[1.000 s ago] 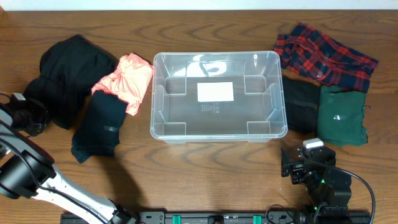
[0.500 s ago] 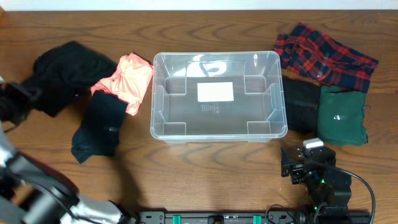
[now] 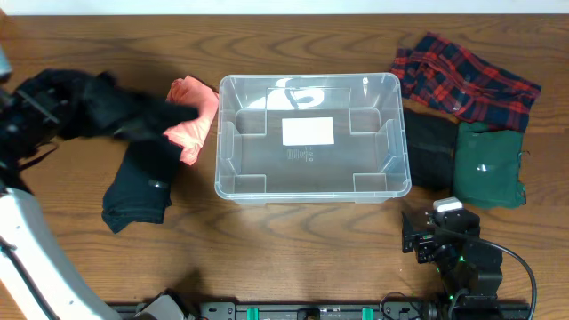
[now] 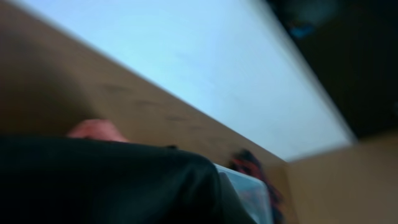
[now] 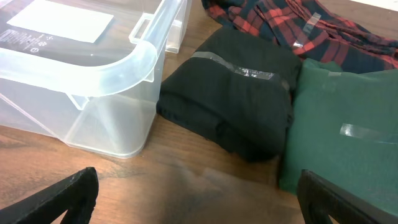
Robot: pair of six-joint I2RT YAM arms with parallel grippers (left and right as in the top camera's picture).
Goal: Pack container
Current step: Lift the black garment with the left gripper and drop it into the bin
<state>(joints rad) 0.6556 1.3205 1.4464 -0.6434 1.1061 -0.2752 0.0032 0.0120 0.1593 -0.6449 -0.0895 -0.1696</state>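
Our left gripper (image 3: 34, 111) pinched a black garment (image 3: 116, 114) left of the container (image 3: 224, 147); our right gripper (image 5: 199, 199) sat with its 2 fingers (image 5: 68, 196) spread.

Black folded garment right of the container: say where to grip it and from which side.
Grip the black folded garment at its near rounded fold, coming from above at the front with the right claw. The container and the green garment flank its sides; the front edge lies free.

Left of the container (image 3: 307, 194) lie a crumpled cloth (image 3: 194, 120) just beside it, a folded garment (image 3: 140, 187) nearer the front and a bunched garment (image 3: 93, 107) farther out; right lie a folded bundle (image 3: 430, 151), a folded top (image 3: 487, 164) beyond it, and a spread shirt (image 3: 462, 80) behind both.
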